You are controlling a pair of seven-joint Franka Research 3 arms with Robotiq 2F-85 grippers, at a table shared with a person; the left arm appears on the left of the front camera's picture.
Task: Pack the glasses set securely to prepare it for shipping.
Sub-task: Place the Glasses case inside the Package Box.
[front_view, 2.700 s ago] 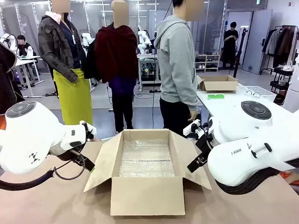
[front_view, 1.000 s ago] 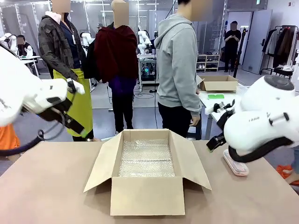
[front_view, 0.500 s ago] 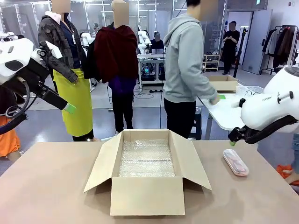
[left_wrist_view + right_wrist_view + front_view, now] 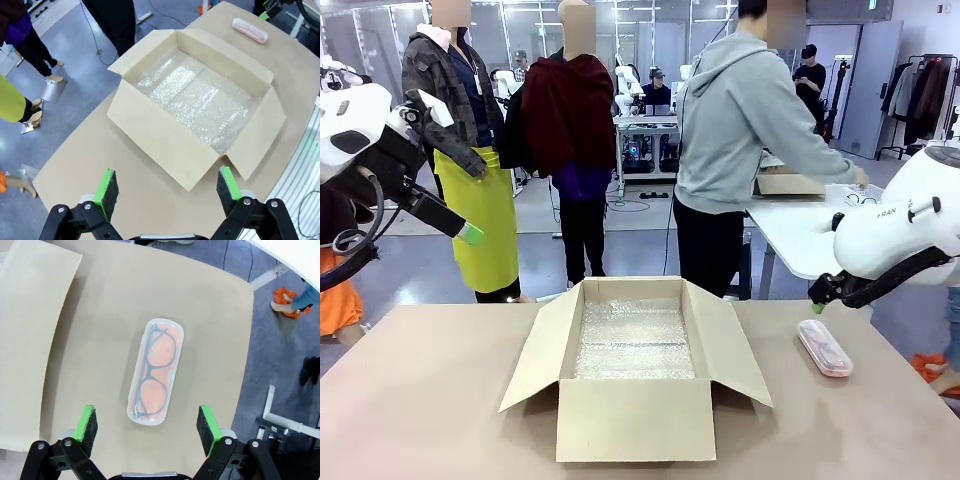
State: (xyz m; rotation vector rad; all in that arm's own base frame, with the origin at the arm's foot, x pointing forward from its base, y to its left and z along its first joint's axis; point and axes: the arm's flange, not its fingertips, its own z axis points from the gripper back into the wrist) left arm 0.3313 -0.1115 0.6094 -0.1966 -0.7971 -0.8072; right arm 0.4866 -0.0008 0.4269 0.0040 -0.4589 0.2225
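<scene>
Right pincer hangs wide and empty straight over the pink glasses case. The case lies flat on the bench, near the right flap of the open cardboard box lined with bubble wrap. Case looks light and rigid, its clear lid probably slick. Best pinched across the short width, mid-length. Left pincer also wide and empty, high and left of the box. Beyond, a person leans toward a white table.
</scene>
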